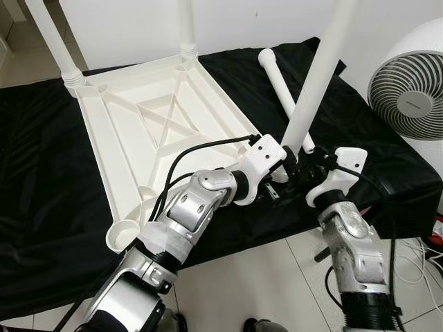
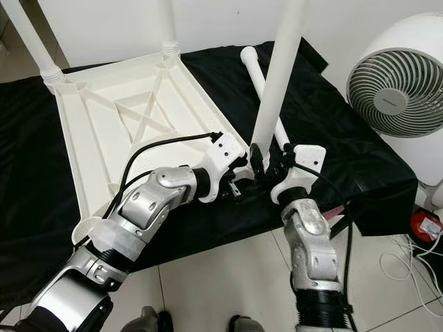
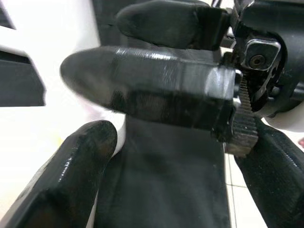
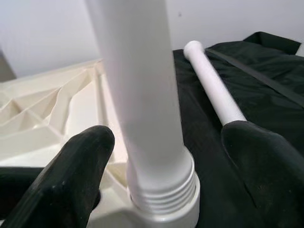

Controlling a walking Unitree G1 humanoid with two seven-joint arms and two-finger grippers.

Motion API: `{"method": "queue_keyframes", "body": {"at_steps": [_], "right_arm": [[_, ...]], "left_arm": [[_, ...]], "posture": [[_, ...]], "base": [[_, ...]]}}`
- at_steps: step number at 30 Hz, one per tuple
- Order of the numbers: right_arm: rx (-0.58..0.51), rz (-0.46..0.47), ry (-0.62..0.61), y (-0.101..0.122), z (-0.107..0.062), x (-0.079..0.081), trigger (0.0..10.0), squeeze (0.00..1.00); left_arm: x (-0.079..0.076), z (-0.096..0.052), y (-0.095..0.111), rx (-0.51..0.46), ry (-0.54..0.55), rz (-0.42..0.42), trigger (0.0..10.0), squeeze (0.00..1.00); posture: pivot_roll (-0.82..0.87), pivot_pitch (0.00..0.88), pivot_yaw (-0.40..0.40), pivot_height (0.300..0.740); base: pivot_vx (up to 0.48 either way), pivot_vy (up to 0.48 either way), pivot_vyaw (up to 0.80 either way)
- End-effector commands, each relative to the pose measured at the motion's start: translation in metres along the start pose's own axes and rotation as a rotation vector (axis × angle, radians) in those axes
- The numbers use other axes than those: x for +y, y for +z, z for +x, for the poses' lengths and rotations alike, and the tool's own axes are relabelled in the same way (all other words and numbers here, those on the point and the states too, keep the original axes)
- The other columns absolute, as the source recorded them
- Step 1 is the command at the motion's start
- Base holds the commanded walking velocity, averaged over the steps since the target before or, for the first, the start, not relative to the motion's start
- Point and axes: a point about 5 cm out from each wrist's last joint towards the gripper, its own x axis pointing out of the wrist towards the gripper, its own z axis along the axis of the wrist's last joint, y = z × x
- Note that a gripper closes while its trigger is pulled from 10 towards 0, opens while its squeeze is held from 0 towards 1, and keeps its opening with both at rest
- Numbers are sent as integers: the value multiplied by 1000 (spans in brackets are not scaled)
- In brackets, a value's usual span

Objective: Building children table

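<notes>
The white table top (image 1: pixel 166 117) lies upside down on a black cloth (image 1: pixel 41 159). Two legs (image 1: pixel 52 41) stand screwed into its far corners. A third white leg (image 1: pixel 315 76) stands upright at the near right corner, its threaded base (image 4: pixel 164 190) at the socket. My right gripper (image 1: pixel 301 166) is open, with its fingers (image 4: pixel 71 180) on either side of that base and gaps showing. From the other side my left gripper (image 1: pixel 280 169) reaches the same corner, open, close against the right gripper's finger (image 3: pixel 156 88). A fourth leg (image 1: pixel 280 79) lies loose on the cloth behind.
A white fan (image 1: pixel 408 69) stands at the right, close to the cloth's edge. The near left corner has an empty round socket (image 1: pixel 123 235). White cables (image 1: pixel 422 256) trail over the tiled floor at the lower right.
</notes>
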Motion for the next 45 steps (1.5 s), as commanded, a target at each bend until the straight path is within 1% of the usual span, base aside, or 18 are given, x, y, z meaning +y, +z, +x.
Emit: {"method": "queue_keyframes", "body": {"at_steps": [1,5,7,12,13,15,16,17,19,21,22,24,25,26,27,35,39,45], "right_arm": [[5,28,151,-2,-11,16,10000,0],[65,-12,197,-10,-24,8,10000,0],[69,-14,198,-11,-25,7,10000,0],[92,-33,156,-12,-28,-10,10000,0],[89,-42,155,-10,-27,-13,7294,0],[88,-47,156,-9,-27,-14,7294,0],[87,-52,156,-9,-27,-16,7647,0],[78,-37,156,-7,-27,-20,10000,0],[72,-25,156,-6,-27,-21,10000,0],[47,34,163,-1,-25,-21,10000,0],[35,89,181,2,-24,-19,10000,0],[35,89,181,2,-24,-19,10000,0],[27,127,195,4,-23,-17,10000,0],[11,191,237,8,-19,-12,10000,0],[5,205,249,10,-17,-10,10000,0],[8,244,313,11,-16,-2,10000,0],[-2,312,348,16,-20,-1,10000,0],[-26,397,394,24,-22,3,10000,0]], "left_arm": [[45,-26,-20,107,273,-24,10000,0],[49,-29,-19,101,286,-26,10000,0],[49,-29,-19,100,288,-27,10000,0],[62,-38,-14,78,334,-15,10000,0],[67,-43,-13,78,352,-8,10000,0],[71,-46,-12,79,364,-3,10000,0],[74,-50,-11,78,372,5,10000,0],[78,-55,-9,77,365,19,10000,0],[78,-57,-9,76,356,25,10000,0],[75,-60,-8,73,312,54,10000,0],[71,-60,-7,68,283,65,10000,0],[71,-60,-7,68,283,65,10000,0],[67,-59,-7,64,253,75,10000,0],[54,-56,-6,51,182,88,10000,0],[51,-55,-5,47,161,92,10000,0],[43,-51,-6,44,130,95,10000,0],[34,-49,-15,66,105,93,10000,0],[27,-46,-18,77,92,94,10000,0]], "posture": [[-122,134,49,740],[-126,137,52,740],[-126,137,52,740],[-132,133,56,740],[-134,130,55,740],[-134,130,55,740],[-133,127,55,740],[-133,125,54,740],[-133,125,54,740],[-132,125,54,740],[-131,124,54,740],[-131,124,54,740],[-131,124,54,740],[-130,124,54,740],[-130,124,54,740],[-130,124,54,740],[-131,131,56,740],[-130,132,56,740]], "base": [[0,0,0],[0,0,0],[0,0,0],[0,0,0],[0,0,0],[0,0,0],[0,0,0],[0,0,0],[0,0,0],[0,0,0],[0,0,0],[0,0,0],[0,0,0],[0,0,0],[0,0,0],[0,0,0],[0,0,0],[0,0,0]]}}
